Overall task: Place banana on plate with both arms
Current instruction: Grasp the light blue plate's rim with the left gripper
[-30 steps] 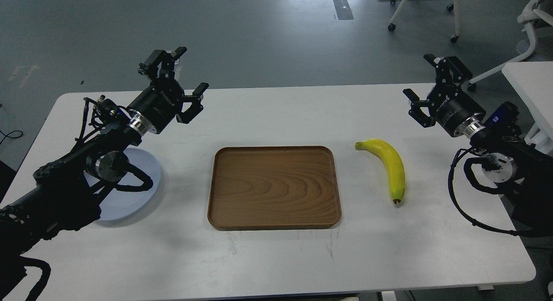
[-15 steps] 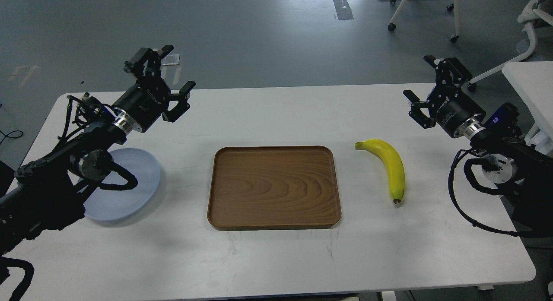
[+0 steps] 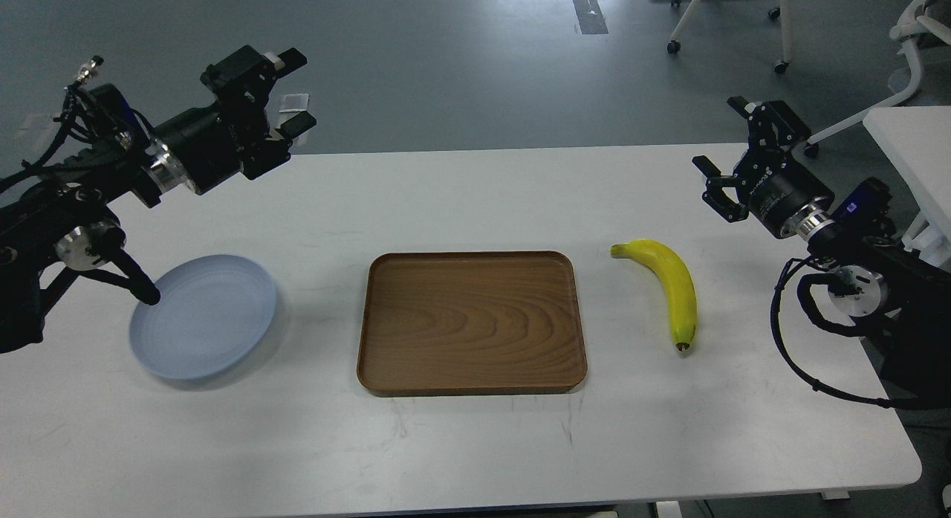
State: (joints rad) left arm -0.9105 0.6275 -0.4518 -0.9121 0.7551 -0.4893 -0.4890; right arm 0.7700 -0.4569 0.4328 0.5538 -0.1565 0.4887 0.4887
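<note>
The yellow banana point(image 3: 672, 284) lies on the white table, right of the tray, dark tip toward me. The pale blue-grey plate point(image 3: 202, 326) sits at the table's left, fully uncovered and empty. My left gripper point(image 3: 297, 91) is open and empty, raised above the table's far left edge, well behind the plate. My right gripper point(image 3: 719, 134) is open and empty, held above the table behind and to the right of the banana, apart from it.
A brown wooden tray point(image 3: 472, 323) lies in the middle of the table between plate and banana. Another white table point(image 3: 914, 154) stands at the right edge. Wheeled chair bases point(image 3: 728, 20) stand on the floor behind.
My left arm has lifted and swung left and back, uncovering the plate. The right arm, banana, tray and plate have not moved.
</note>
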